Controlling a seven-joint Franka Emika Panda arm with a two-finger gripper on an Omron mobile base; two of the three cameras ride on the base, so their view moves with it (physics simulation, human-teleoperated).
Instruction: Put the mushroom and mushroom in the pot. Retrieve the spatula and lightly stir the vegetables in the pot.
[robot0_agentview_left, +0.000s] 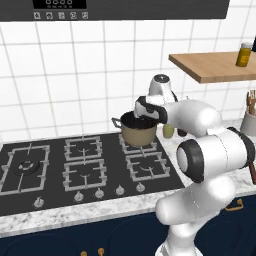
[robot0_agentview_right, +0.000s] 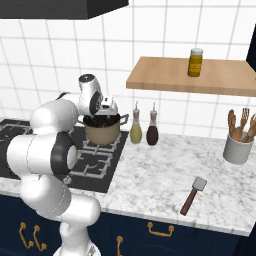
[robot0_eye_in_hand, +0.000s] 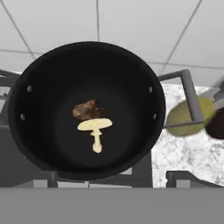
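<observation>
Claw (robot0_agentview_right: 105, 114) wide open and empty over pot (robot0_eye_in_hand: 86, 109) holding both mushrooms (robot0_eye_in_hand: 94, 127); next up spatula (robot0_agentview_right: 193, 195) near counter's front edge, light, stiff, best grabbed mid-handle.

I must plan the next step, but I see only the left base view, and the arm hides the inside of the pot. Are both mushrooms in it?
Observer: Yes. The hand view looks down into the pot: a pale mushroom and a brown mushroom lie close together on its bottom.
Operator: Good. Where is the spatula?
Observer: In the right base view, the spatula lies flat on the marble counter, right of the stove, near the front edge.
Operator: Does anything stand against it?
Observer: No. The utensil holder stands apart, further back by the wall.
</observation>
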